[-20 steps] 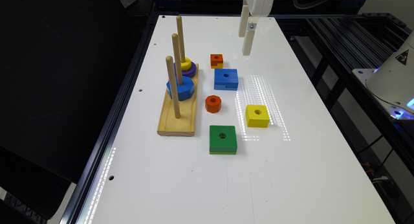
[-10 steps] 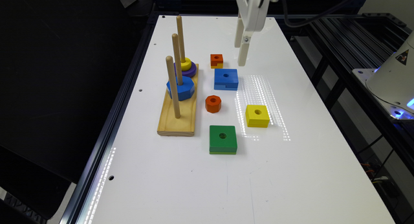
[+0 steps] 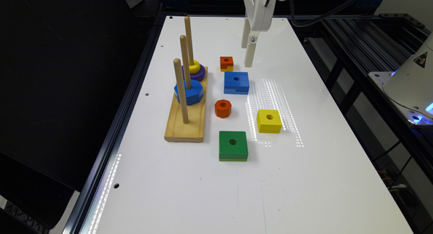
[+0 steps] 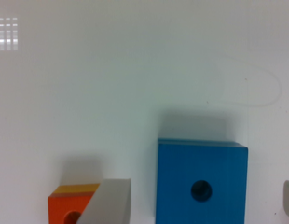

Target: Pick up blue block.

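The landmark is the blue block (image 3: 236, 82), which is lying flat on the white surface (image 3: 209, 193) with its round centre hole facing up and a groove showing in its near side.

Nearest the exterior camera, the green block (image 3: 233, 145) is sitting well in front of the blue block. The yellow block (image 3: 269, 120) is lying nearer than the blue block and toward the exterior view's right of it. The orange octagonal piece (image 3: 223, 108) is resting just in front of the blue block, slightly toward the exterior view's left. The wooden peg base (image 3: 187, 117) is standing to the exterior view's left of the blue block, carrying a blue octagonal piece (image 3: 188, 92) on a peg. The small orange block (image 3: 226, 63) is sitting just behind the blue block.

The pincer (image 3: 249, 53) is hanging above the surface, just behind the blue block and touching nothing. In the wrist view its fingers (image 4: 109, 201) are standing wide apart, with the blue block (image 4: 202, 184) lying between them and the small orange block (image 4: 72, 205) beside one finger.
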